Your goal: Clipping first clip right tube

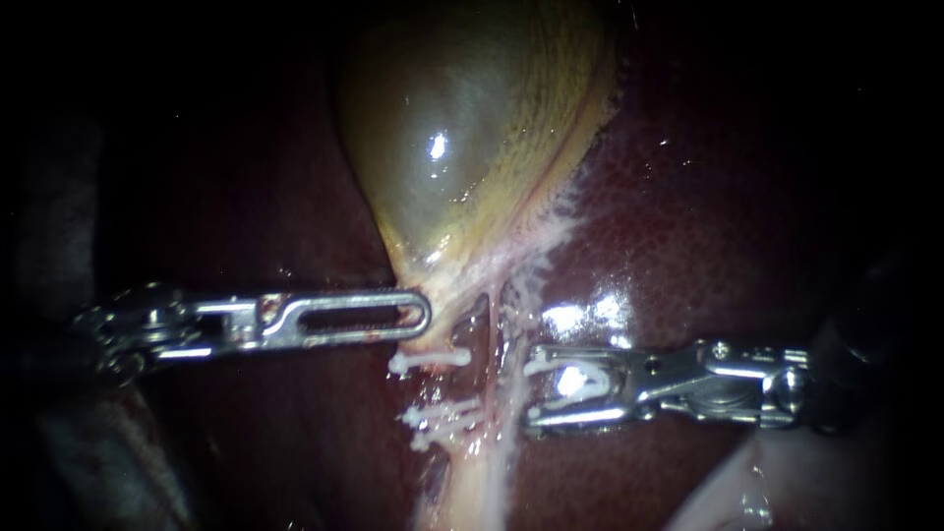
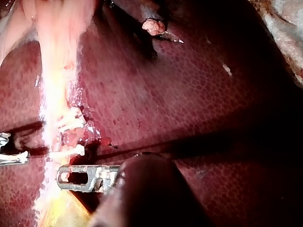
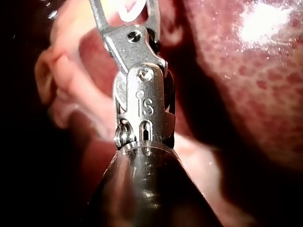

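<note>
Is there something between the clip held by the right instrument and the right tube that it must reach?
Nothing visible does. The white clip in the right instrument opens toward the right tube, close beside it. The other clips lie beyond it, on the left tube.

The glossy green-yellow gallbladder (image 1: 462,128) is cut off at the endoscope view's far edge. The shafts of the 2 tools, the slender steel left instrument (image 1: 423,315) and the slender steel right instrument (image 1: 531,390), fade into darkness. In the right wrist view, the right jaws' tips and most of the white plastic clip (image 3: 125,16) gripped between them run past the edge. The near cluster of white clips (image 1: 442,418) is too blurred to count.
</note>
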`<state>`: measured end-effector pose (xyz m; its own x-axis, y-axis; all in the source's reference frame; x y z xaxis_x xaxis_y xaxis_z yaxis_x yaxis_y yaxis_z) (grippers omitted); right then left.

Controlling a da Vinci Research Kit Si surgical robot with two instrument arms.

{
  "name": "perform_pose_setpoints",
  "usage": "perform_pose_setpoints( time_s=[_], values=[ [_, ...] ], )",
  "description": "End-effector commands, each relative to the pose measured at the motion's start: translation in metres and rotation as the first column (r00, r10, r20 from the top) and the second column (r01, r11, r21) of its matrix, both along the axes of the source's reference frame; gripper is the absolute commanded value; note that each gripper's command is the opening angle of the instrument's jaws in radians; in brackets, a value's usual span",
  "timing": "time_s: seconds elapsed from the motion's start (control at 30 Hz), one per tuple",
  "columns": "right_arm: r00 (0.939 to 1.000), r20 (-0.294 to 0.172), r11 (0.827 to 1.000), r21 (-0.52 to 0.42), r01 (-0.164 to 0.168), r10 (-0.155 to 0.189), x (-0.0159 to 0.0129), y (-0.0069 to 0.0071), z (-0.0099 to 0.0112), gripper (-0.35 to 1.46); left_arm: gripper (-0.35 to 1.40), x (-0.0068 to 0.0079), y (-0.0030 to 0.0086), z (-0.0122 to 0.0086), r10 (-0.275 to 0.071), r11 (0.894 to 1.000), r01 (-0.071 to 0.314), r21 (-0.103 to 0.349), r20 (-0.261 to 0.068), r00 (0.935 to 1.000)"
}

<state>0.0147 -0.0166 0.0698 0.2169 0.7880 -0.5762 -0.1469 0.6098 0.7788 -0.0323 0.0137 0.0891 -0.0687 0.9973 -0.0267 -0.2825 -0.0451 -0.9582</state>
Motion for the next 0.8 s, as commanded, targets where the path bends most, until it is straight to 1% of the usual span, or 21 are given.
perform_pose_setpoints(
  time_s=[0.03, 0.33, 0.53, 0.8],
  values=[
    [1.0, 0.0, 1.0, -0.002, -0.001, 0.001, 0.0001, 0.0, 0.0002, 0.54, -0.35, 0.0, 0.0, -0.0001, 0.0, 1.0, 0.0, 0.0, -0.001, 1.0],
    [0.9998, 0.016, 1.0, -0.008, 0.009, -0.009, 0.0004, -0.0003, 0.002, 0.54, -0.35, 0.0, 0.0, -0.0005, 0.0, 1.0, 0.0, 0.002, -0.001, 1.0],
    [0.999, 0.037, 1.0, -0.011, 0.023, -0.023, 0.0005, -0.0006, 0.0033, 0.54, -0.35, 0.0, 0.0, -0.0008, 0.0, 1.0, 0.0, 0.003, 0.0, 1.0],
    [0.9988, 0.043, 1.0, -0.015, 0.024, -0.023, 0.0012, -0.0008, 0.0043, 0.54, -0.35, 0.0001, 0.0, -0.001, 0.001, 1.0, -0.001, 0.004, 0.0, 1.0]
  ],
)
